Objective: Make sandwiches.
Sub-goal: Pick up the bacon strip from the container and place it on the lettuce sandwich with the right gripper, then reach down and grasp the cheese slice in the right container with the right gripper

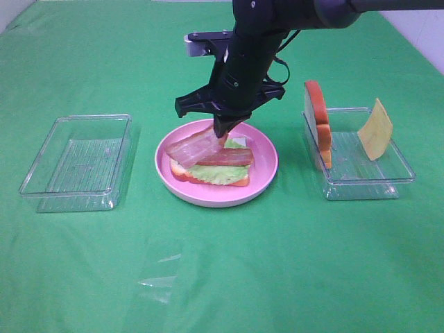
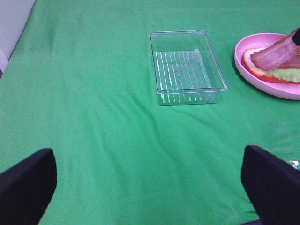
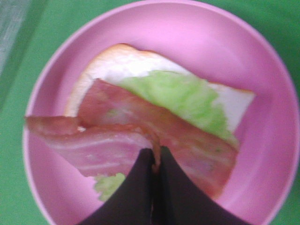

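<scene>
On the pink plate (image 1: 267,166) lies a white bread slice (image 1: 208,178) topped with green lettuce (image 1: 218,172) and a bacon strip (image 1: 229,157). Over the plate's far side, my right gripper (image 1: 220,132) is shut on one end of a second bacon strip (image 1: 193,147), which slants down onto the stack. The right wrist view shows the closed gripper (image 3: 154,157) pinching that strip (image 3: 98,147) above the lettuce (image 3: 183,93) and bread (image 3: 122,63). My left gripper (image 2: 150,187) stands open over bare cloth, nothing between its fingers (image 2: 28,183). It is out of the exterior high view.
A clear tray (image 1: 368,182) right of the plate holds an upright bread slice (image 1: 317,121) and a leaning yellow cheese slice (image 1: 375,130). An empty clear tray (image 1: 80,163) sits left of the plate. A clear plastic lid (image 1: 163,274) lies near the front of the green cloth.
</scene>
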`<state>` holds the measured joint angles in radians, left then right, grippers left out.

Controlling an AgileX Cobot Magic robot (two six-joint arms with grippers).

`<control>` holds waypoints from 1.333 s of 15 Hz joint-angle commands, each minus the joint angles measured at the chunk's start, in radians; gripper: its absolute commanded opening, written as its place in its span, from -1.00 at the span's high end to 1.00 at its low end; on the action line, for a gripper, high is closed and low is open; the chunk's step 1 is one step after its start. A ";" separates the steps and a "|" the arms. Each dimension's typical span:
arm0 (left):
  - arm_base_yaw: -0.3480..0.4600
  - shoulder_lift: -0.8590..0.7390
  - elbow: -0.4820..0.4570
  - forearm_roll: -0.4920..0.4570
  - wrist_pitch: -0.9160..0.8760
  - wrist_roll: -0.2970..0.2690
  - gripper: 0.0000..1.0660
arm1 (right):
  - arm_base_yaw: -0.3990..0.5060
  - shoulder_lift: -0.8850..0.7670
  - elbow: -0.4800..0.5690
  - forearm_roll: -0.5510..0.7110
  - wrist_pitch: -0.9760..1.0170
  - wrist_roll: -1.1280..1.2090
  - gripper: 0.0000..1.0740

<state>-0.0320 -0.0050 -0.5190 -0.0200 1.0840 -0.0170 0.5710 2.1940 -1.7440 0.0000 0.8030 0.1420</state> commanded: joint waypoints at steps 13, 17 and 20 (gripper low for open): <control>0.002 -0.016 0.001 0.004 -0.010 -0.003 -0.92 | 0.000 0.004 -0.004 -0.104 0.071 0.037 -0.75; 0.002 -0.016 0.001 0.004 -0.010 -0.003 -0.92 | 0.000 -0.036 -0.004 -0.100 0.102 0.026 -0.80; 0.002 -0.016 0.001 0.004 -0.010 -0.003 -0.92 | 0.001 -0.144 -0.044 -0.059 0.145 -0.027 -0.80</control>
<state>-0.0320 -0.0050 -0.5190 -0.0200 1.0840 -0.0170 0.5710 2.0690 -1.7820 -0.0660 0.9340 0.1340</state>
